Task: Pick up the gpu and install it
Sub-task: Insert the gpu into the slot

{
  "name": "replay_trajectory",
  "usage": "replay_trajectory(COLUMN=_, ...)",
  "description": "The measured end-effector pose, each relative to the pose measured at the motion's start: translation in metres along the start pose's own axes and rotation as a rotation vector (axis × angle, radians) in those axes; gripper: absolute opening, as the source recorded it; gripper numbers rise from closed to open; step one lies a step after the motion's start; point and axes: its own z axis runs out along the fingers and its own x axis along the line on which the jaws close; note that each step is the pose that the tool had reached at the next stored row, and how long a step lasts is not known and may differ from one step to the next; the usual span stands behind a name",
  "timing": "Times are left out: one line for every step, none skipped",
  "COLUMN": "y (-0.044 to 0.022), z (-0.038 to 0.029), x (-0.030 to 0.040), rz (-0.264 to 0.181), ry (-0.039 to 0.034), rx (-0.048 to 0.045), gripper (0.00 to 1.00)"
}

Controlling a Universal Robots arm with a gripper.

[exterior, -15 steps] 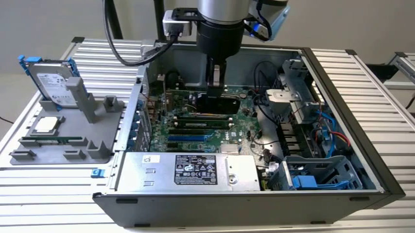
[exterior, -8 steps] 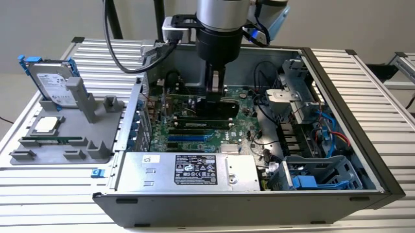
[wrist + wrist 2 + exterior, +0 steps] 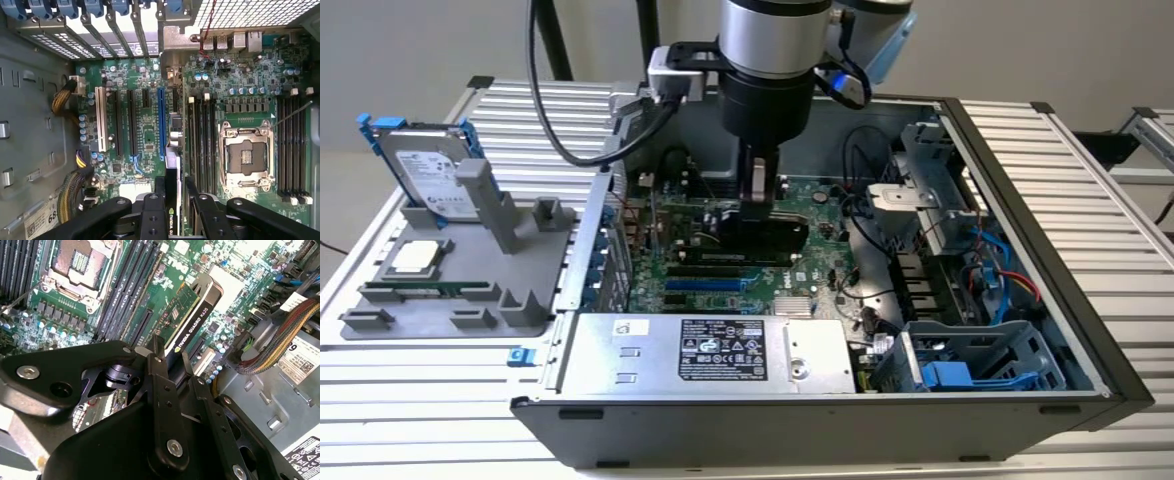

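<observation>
Gripper point(image 3: 172, 367) clamped on gpu point(image 3: 192, 320), edge-on above mobo point(image 3: 145, 125) slots.

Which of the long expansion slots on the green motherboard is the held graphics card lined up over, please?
The long blue slot, the only blue one. The black-shrouded graphics card in the hand hangs by it; the white slot and black slots lie further off.

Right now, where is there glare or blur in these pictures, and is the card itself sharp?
In the second wrist view the gpu is sharp, its edge lettering crisp, while the gripper holding it is dark. In the first wrist view, daylight washes out the case's vent grille. The exterior view is evenly lit.
</observation>
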Motion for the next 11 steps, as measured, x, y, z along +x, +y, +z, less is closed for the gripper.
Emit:
replay_trajectory(y=0.0004, z=0.0006, x=0.0014, rz=0.0, ry=0.0, rx=-0.0001, gripper=0.0)
replay_trajectory(y=0.0008, z=0.0012, x=0.0025, rz=0.0, ry=0.0, rx=0.0, gripper=0.0)
replay_trajectory(y=0.0012, z=0.0018, x=0.0033, rz=0.0, ry=0.0001, rx=-0.0001, gripper=0.0)
replay_trajectory(y=0.0015, z=0.0025, x=0.0038, rz=0.0, ry=-0.0001, rx=0.0, gripper=0.0)
replay_trajectory(y=0.0019, z=0.0031, x=0.0042, rz=0.0, ry=-0.0002, rx=0.0001, gripper=0.0)
replay_trajectory(y=0.0023, z=0.0038, x=0.0047, rz=0.0, ry=0.0, rx=0.0, gripper=0.0)
replay_trajectory(y=0.0026, z=0.0043, x=0.0052, rz=0.0, ry=0.0, rx=0.0, gripper=0.0)
replay_trajectory(y=0.0031, z=0.0051, x=0.0057, rz=0.0, ry=-0.0001, rx=0.0, gripper=0.0)
replay_trajectory(y=0.0035, z=0.0056, x=0.0062, rz=0.0, ry=0.0, rx=0.0, gripper=0.0)
replay_trajectory(y=0.0039, z=0.0063, x=0.0067, rz=0.0, ry=0.0, rx=0.0, gripper=0.0)
replay_trajectory(y=0.0045, z=0.0071, x=0.007, rz=0.0, ry=-0.0001, rx=0.0, gripper=0.0)
